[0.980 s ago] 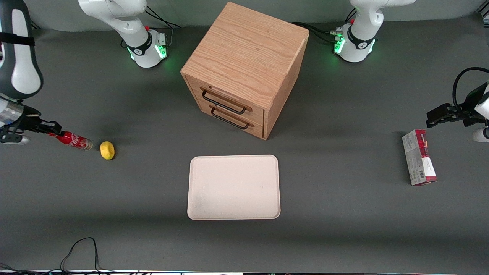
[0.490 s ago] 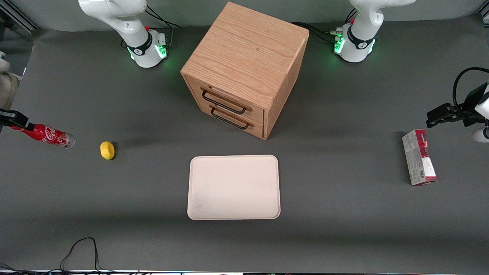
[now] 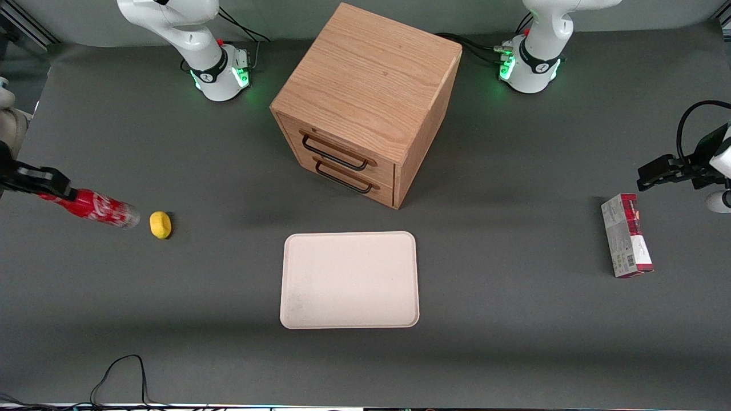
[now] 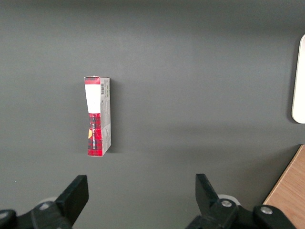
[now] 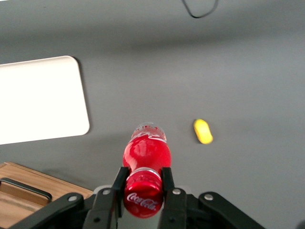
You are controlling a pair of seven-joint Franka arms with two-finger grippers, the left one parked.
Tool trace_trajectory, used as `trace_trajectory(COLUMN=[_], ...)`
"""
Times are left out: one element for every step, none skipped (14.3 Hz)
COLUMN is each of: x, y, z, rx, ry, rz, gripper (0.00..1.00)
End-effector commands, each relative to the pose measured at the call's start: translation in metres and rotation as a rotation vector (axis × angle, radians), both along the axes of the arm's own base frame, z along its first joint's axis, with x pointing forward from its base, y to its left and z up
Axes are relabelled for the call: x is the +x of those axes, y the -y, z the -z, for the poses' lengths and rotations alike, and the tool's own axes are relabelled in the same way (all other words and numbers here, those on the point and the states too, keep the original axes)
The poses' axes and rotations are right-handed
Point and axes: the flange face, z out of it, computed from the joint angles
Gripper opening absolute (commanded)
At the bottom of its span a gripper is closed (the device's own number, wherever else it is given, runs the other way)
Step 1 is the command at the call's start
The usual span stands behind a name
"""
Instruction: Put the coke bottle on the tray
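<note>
My right gripper (image 3: 52, 188) is at the working arm's end of the table, shut on the cap end of the coke bottle (image 3: 97, 208). The red bottle with white script hangs upright above the table, its clear base pointing down. In the right wrist view the gripper (image 5: 143, 183) has its two black fingers clamped on the red cap, and the bottle body (image 5: 147, 151) reaches away from the camera. The cream tray (image 3: 349, 279) lies flat in front of the wooden cabinet, well apart from the bottle. It also shows in the right wrist view (image 5: 40, 100).
A yellow lemon-like lump (image 3: 160, 224) lies on the table just past the bottle's base. The wooden drawer cabinet (image 3: 365, 100) stands mid-table. A red-and-grey carton (image 3: 626, 242) lies toward the parked arm's end. A black cable (image 3: 117, 374) loops at the near edge.
The gripper with the bottle swung outward toward the table's end, then came back toward the yellow lump. The bottle has stayed held by its cap throughout.
</note>
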Motion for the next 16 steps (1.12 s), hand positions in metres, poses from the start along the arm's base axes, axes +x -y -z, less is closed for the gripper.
trace_trajectory(x=[0.020,0.027,0.034,0.041,0.047,0.052,0.058,0.059,0.061,0.062,0.064,0.070,0.076,0.082,0.089,0.091], y=[-0.060,-0.082,-0.102,-0.126,-0.147,-0.174,-0.190,-0.213,-0.228,-0.245,-0.254,-0.258,-0.258,-0.260,-0.262,-0.266], z=[0.009,0.019,0.033,0.049,0.066,0.084,0.100,0.119,0.138,0.155,0.170,0.187,0.207,0.233,0.250,0.263], rx=[0.007,0.021,0.030,0.035,0.031,0.024,0.015,0.006,-0.011,-0.021,-0.019,-0.004,0.004,0.015,0.027,0.014], ry=[0.038,0.056,0.060,0.071,0.086,0.110,0.132,0.141,0.145,0.148,0.147,0.150,0.145,0.138,0.155,0.167], rz=[0.030,0.034,0.024,0.007,0.001,-0.005,0.005,-0.002,-0.019,-0.047,-0.060,-0.066,-0.072,-0.078,-0.079,-0.085], gripper=[0.00,0.00,0.00,0.00,0.00,0.00,0.00,0.00,0.00,0.00,0.00,0.00,0.00,0.00,0.00,0.00])
